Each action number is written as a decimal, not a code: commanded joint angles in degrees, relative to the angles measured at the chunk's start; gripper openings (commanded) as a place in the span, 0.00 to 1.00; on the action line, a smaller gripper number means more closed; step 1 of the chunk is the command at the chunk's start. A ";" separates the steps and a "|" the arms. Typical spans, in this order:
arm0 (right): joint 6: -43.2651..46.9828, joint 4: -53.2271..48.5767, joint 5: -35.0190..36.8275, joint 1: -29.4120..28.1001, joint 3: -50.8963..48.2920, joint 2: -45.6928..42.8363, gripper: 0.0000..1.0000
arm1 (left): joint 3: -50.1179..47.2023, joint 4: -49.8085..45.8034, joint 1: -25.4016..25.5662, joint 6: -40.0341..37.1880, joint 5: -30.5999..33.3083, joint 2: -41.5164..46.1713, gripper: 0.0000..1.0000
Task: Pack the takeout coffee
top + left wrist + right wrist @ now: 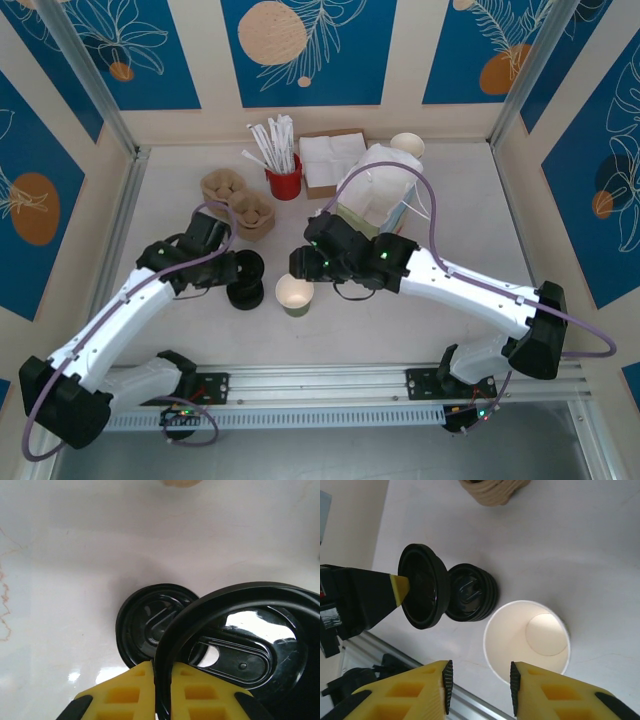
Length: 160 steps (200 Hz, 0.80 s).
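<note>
My L arm [130,310] reaches fwd, elbow bent; L gripper [162,669] jaws pinched tight on black lid [422,592] rim. R arm [470,290] angles in twd centre, wrist tipped down; R gripper [481,680] jaws parted, nothing between.

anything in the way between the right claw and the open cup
Nothing visible. The cup stands on bare table just past the open right claw. The lid stack sits beside it, off that path, and the left claw grips one lid by its rim.
</note>
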<state>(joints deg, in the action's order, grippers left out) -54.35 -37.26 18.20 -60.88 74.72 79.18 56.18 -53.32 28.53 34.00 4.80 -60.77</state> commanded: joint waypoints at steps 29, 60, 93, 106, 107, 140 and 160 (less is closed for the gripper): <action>1.56 -2.18 -3.29 -0.64 5.72 0.61 0.44 | 9.86 -9.08 5.69 0.60 2.58 0.99 0.10; 2.74 -2.74 -3.70 -0.95 8.55 2.11 0.45 | 13.04 -10.09 9.82 2.06 4.37 -0.18 0.10; 3.51 -3.40 -3.39 -1.14 10.41 3.68 0.45 | 14.78 -9.01 12.72 3.60 3.68 -1.12 0.10; 3.72 -3.61 -3.34 -1.08 10.71 3.96 0.45 | 15.64 -8.91 13.81 3.97 3.74 -1.79 0.10; 3.77 -3.61 -3.34 -1.08 10.71 3.97 0.46 | 15.72 -8.91 13.91 3.97 3.73 -1.84 0.10; 3.83 -3.87 -3.17 -1.08 10.75 4.56 0.46 | 16.67 -8.06 15.55 4.83 3.46 -2.77 0.10; 3.67 -4.32 -2.93 -1.03 10.69 4.80 0.45 | 16.53 -6.85 16.32 5.51 3.13 -2.68 0.10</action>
<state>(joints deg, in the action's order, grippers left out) -51.35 -40.10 15.38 -61.65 83.90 83.53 71.09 -60.69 43.55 37.67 7.79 -63.37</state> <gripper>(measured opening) 0.456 0.100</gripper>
